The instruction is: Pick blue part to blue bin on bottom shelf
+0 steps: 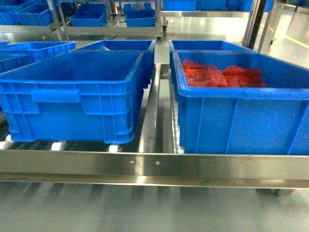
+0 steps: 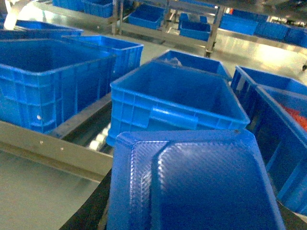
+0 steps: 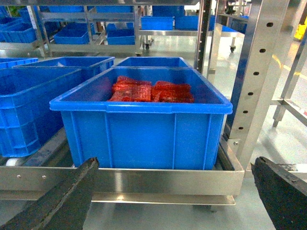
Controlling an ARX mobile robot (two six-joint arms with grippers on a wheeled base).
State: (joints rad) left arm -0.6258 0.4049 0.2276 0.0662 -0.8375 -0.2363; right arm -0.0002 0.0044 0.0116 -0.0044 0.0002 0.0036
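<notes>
Two blue totes front the bottom shelf (image 1: 145,164): blue bin (image 1: 72,92), red-packet tote (image 1: 241,111).

No writing, label, brand, number or sign can be read in any of the three views. The blue bin (image 1: 72,92), the neighbouring tote with red packets (image 1: 241,111) and the steel front rail of the bottom shelf (image 1: 154,166) all show plain, unmarked surfaces. The blue totes on the racks further back are too small and blurred for any marking on them to be made out.
</notes>
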